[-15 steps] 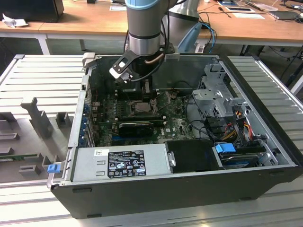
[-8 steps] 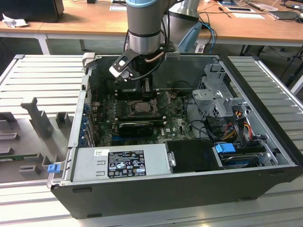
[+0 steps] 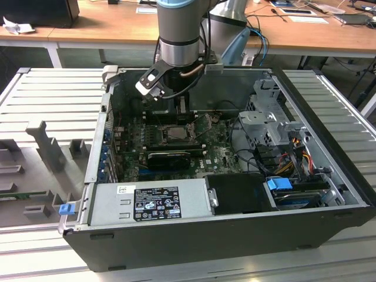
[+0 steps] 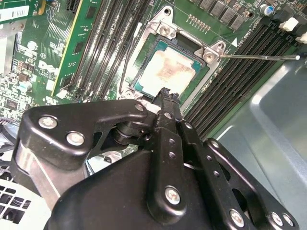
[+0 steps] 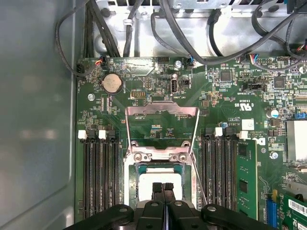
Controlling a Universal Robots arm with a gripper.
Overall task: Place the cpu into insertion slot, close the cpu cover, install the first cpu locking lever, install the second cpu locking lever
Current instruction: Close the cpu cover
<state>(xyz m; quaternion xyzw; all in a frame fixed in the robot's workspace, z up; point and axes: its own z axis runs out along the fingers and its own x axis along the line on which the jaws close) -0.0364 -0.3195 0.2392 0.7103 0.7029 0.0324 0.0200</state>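
cpu (image 5: 158,178) seated in insertion slot (image 5: 135,168) | fingers (image 5: 156,188) pinched together, empty, at its edge | cpu cover (image 5: 161,111) stood open; closing judged to need its raised edge pushed down

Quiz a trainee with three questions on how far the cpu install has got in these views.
1. True or false: the cover is closed over the cpu.
2. Where does the cpu lie? A. in the slot. B. clamped in the gripper. C. on top of the closed cover.
3. Fill in: in the first wrist view the gripper's fingertips are ___ (open or shut).

Key: 1 false, the cover stands open behind the slot. 2 A. 3 shut, just over the cpu's edge.
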